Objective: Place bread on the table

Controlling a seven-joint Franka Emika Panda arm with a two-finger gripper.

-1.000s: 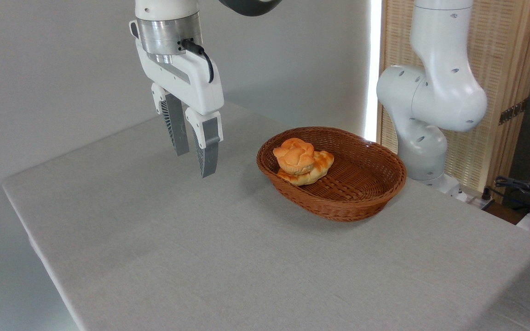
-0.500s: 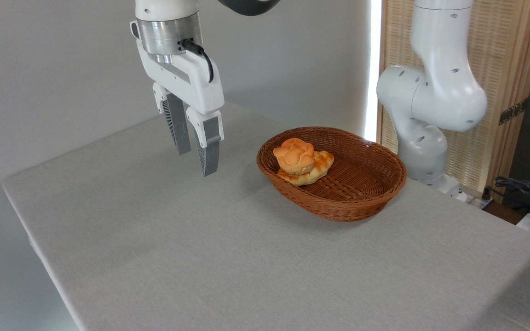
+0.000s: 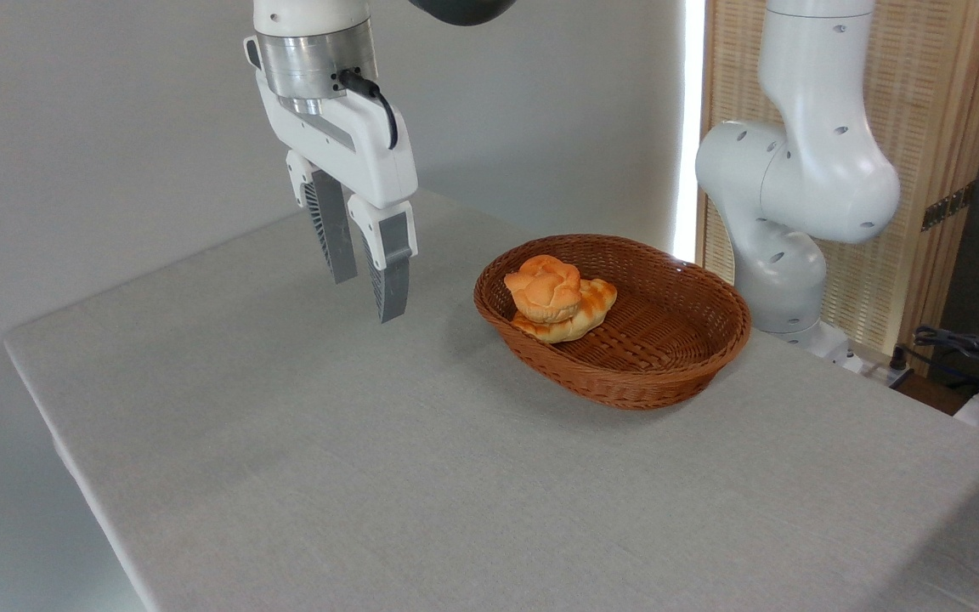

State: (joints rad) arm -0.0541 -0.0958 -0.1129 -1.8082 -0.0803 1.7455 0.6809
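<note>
Grey table point(image 3: 387, 476) bare at lower frame. Bread point(image 3: 545, 287) sits on a loaf point(image 3: 579, 313) inside the basket point(image 3: 668, 374), centre-right. Gripper point(image 3: 368, 297) hangs upper left, fingers fully parted, empty. Recommend descending squarely over the bun.

Plain grey wall point(image 3: 116, 127), bright light strip point(image 3: 693, 102), woven bamboo screen point(image 3: 940, 127) beside.

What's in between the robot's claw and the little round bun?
The camera view shows bare grey table, then the near rim of the wicker basket, between the gripper and the bread.
</note>
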